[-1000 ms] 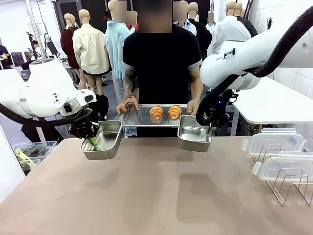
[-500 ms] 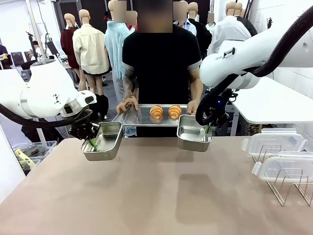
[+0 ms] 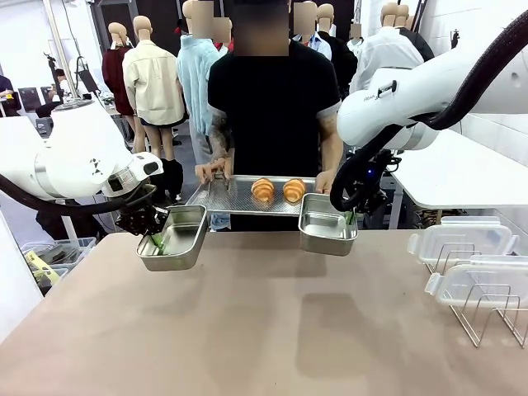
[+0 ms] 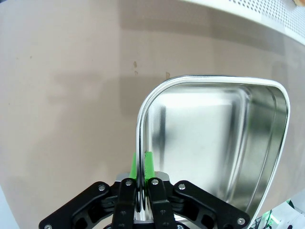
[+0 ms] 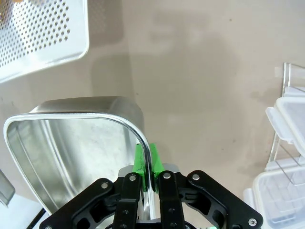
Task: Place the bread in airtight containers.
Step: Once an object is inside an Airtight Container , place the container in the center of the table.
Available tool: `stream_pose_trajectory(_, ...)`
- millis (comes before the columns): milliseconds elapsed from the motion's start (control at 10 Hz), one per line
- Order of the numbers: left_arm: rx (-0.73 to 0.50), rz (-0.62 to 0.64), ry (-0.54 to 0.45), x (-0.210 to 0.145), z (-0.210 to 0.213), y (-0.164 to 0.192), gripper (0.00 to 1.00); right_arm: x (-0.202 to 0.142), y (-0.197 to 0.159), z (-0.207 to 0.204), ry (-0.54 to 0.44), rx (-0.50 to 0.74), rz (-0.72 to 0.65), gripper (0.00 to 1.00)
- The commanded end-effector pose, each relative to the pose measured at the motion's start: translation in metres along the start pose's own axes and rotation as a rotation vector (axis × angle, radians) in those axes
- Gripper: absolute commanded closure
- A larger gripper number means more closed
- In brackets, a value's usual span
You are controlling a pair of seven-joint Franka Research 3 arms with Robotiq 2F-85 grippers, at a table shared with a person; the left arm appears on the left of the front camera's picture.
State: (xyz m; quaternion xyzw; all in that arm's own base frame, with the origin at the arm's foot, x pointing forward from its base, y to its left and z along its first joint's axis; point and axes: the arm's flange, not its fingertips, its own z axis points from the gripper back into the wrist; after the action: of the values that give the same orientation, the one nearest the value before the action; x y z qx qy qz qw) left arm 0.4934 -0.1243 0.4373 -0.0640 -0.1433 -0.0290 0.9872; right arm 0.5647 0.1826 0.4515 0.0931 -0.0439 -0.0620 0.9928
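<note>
left jaws: clamped tight on the side wall of the left tin (image 3: 173, 237), one green pad inside the rim, one outside.
left tin: mouth up, nothing in it, lifted off the tabletop (image 3: 264, 330). Its length seems to run from the robot's side toward the person. In the left wrist view the basin spreads to the right of the jaws.
right jaws: same grip, pinching the wall of the right tin (image 3: 327, 224).
right tin: mouth up, bare, hanging above its own shadow. The long axis again looks near-to-far, and the basin lies left of the jaws in the right wrist view.
bread: left croissant (image 3: 263, 190) and right croissant (image 3: 294, 190) sit side by side beyond and between the two sets of jaws, closer to the right ones. Each appears to point lengthwise toward the person.
tray (image 3: 227, 196): perforated, with a hand (image 3: 213, 172) at each end.
front view adds: the croissants and the person holding the tray.
wrist views add: the pads biting the rims up close. The right one also catches the tray corner ahead-left of the jaws and the clear lids (image 5: 291, 125) off to the right.
</note>
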Motion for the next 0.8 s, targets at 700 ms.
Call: stream_pose_trajectory(700,0.001,-0.012,-0.008,0.0010,0.0035,0.0006,1.00,-0.0035,-0.0013,0.0025,-0.012,0.002,0.013,1.00)
